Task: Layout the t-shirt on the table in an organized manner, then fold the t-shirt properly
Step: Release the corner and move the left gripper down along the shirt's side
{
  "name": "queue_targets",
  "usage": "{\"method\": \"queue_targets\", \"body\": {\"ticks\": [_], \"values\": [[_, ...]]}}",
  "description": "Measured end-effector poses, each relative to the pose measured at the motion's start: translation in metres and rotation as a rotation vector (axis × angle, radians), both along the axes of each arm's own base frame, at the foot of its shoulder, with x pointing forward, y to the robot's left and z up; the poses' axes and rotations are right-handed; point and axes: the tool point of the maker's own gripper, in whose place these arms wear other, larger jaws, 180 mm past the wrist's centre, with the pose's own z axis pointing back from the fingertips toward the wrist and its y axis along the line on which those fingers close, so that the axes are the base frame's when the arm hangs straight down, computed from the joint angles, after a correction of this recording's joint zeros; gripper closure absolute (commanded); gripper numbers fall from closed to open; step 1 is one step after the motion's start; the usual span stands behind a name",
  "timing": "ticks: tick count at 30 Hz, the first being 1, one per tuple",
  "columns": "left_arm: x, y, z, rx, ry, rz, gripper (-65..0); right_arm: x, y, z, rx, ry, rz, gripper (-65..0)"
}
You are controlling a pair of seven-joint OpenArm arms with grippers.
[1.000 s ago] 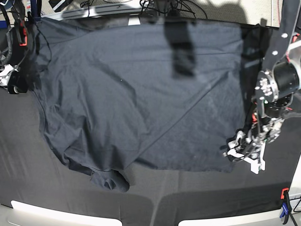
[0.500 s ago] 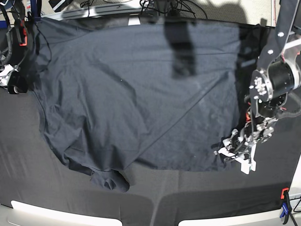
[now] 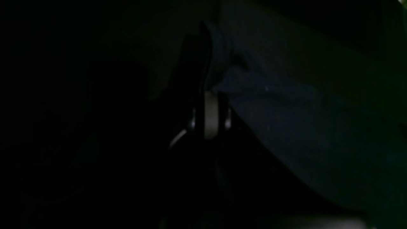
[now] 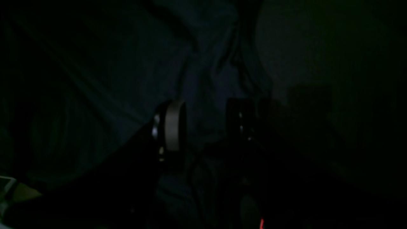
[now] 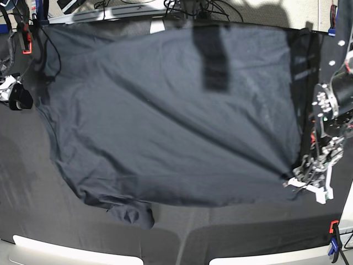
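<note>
Black table [image 5: 33,221] carries the t-shirt [image 5: 165,121] spread wide, and at its near corner our left gripper [image 5: 305,179] is pinched on the hem, we judge to stretch it flat.

Cables [image 5: 190,6]: lying tangled beyond the far edge, centre.
Red clamp [image 5: 26,43]: sitting at the far left corner.
Clamp, red and blue [image 5: 333,238]: gripping the near right corner.
</note>
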Motion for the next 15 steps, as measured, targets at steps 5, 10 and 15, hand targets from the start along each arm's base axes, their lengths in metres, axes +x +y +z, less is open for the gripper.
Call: {"method": "queue_targets", "body": {"ticks": [5, 10, 15], "values": [[0.003, 0.011, 0.008, 0.012, -0.016, 0.014, 0.0, 0.000, 0.000, 0.000, 0.000, -0.001, 0.000, -20.6], [0.007, 0.010, 0.015, 0.009, -0.033, 0.015, -22.2, 0.000, 0.000, 0.000, 0.000, 0.000, 0.000, -20.6], [0.008, -0.005, 0.016, -0.039, -0.044, -0.069, -21.9, 0.000, 0.000, 0.000, 0.001, -0.001, 0.000, -20.6]]}}
